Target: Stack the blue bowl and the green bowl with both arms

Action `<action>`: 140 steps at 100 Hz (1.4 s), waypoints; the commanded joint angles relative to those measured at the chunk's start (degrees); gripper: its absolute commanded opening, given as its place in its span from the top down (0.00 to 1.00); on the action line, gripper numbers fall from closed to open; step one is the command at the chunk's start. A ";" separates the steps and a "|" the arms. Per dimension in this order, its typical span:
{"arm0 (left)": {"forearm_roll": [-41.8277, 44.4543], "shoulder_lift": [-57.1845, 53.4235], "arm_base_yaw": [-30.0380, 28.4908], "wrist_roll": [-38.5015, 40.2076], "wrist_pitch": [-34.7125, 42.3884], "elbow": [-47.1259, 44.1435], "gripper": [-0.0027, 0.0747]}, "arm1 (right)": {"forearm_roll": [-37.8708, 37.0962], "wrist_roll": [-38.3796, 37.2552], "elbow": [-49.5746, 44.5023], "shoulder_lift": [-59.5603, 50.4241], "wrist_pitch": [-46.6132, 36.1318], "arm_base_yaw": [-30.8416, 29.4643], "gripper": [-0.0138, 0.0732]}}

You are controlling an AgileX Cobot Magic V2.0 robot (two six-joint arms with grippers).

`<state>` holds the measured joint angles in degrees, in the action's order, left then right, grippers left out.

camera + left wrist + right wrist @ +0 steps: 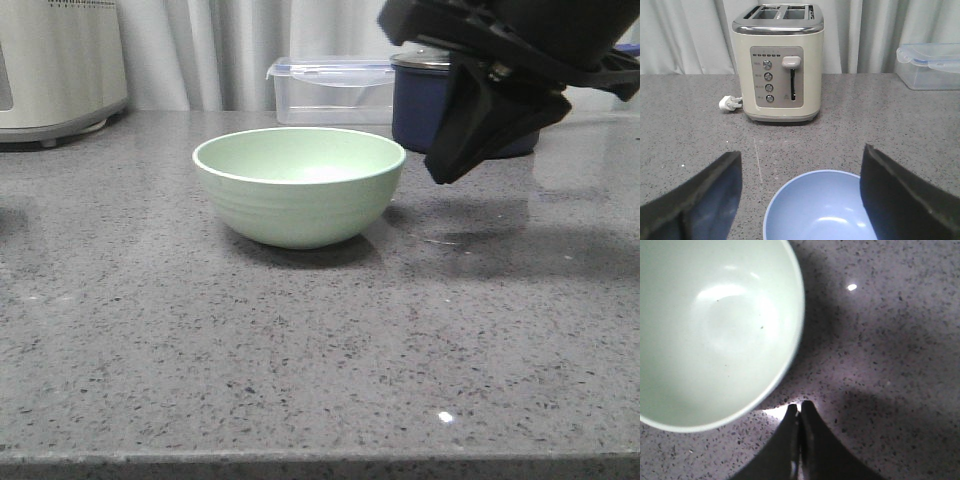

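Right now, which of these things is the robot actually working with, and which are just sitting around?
For the job:
green bowl
blue bowl
left gripper
right gripper

Just lying about:
toaster
clear lidded box
dark blue pot

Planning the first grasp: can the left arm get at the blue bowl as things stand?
Probably yes. The left gripper is open, its fingers on either side of the blue bowl, with nothing between; the toaster stands well beyond.
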<state>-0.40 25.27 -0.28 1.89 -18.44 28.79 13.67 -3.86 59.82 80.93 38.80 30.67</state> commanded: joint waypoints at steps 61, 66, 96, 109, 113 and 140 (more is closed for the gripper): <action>-0.45 0.74 -0.23 0.07 4.51 1.99 0.33 | 3.17 0.38 1.35 2.71 -5.36 0.70 0.93; -0.45 0.74 -0.23 0.07 4.51 1.99 0.33 | 3.24 0.38 1.35 2.71 -5.42 0.70 0.93; -0.45 1.64 -0.23 0.07 2.13 2.99 0.33 | 3.23 0.38 1.35 2.71 -5.71 0.70 0.93; -0.30 5.94 -0.37 0.67 -5.77 7.69 0.33 | 3.23 0.38 1.35 2.71 -5.71 0.70 0.93; 0.03 7.99 -0.78 2.16 -8.48 9.38 0.33 | 3.23 0.38 1.35 2.71 -5.71 0.70 0.93; 1.84 22.45 -3.96 5.01 -20.24 20.20 0.35 | 3.23 0.38 1.35 2.71 -5.78 0.70 0.93</action>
<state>1.23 43.65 -3.87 5.92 -37.86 44.77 16.01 -3.86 59.80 85.35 35.51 31.39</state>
